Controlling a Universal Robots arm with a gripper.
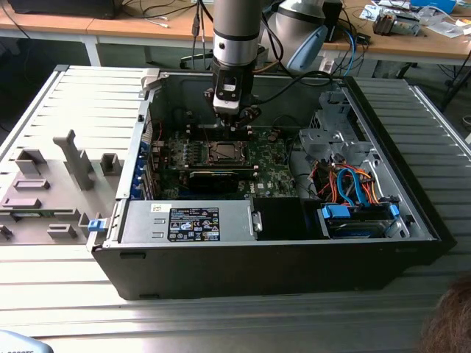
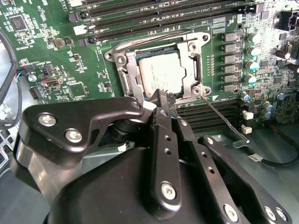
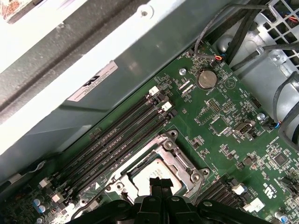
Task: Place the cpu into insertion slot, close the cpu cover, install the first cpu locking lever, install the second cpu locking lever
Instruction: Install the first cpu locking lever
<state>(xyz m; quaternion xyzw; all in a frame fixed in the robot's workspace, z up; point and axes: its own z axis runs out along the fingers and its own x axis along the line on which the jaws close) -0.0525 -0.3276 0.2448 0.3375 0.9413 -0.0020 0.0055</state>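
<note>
The cpu (image 2: 156, 74) lies flat in the insertion slot (image 1: 222, 151) on the green board, its pale silver face up. The grey metal cpu cover (image 2: 130, 70) lies down around it as a frame. A thin wire locking lever (image 2: 223, 119) sticks out at an angle from one corner of the socket, away from the frame. My gripper (image 2: 161, 95) has its black fingers pressed together, with the tips at the socket's edge over the cover's rim. In the first wrist view the gripper (image 3: 161, 182) sits just over the cpu (image 3: 147, 173) and cover (image 3: 180, 161). In the exterior view the gripper (image 1: 235, 126) hangs inside the open case.
Dark memory slots (image 2: 154, 18) run beside the socket. A long black card (image 1: 213, 179) lies in front of it and a grey power supply (image 1: 188, 220) nearer still. A drive cage with orange and blue cables (image 1: 353, 191) fills the exterior view's right. The case wall (image 3: 93, 60) is close.
</note>
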